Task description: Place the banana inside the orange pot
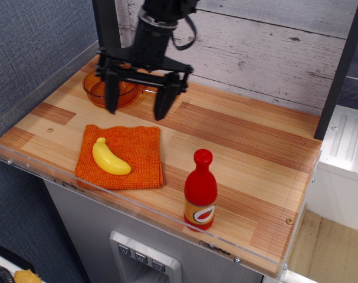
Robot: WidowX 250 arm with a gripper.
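The yellow banana (111,157) lies on an orange square cloth (122,155) at the front left of the wooden table. The orange pot (100,89) stands at the back left, partly hidden behind my gripper; its handle points right. My gripper (137,107) is open and empty, its two black fingers wide apart. It hangs above the table between the pot and the cloth, up and to the right of the banana.
A red bottle (200,191) stands upright at the front middle. A dark post (108,26) rises at the back left and a white plank wall (273,47) runs behind. A clear rim (25,159) edges the table at the left and front.
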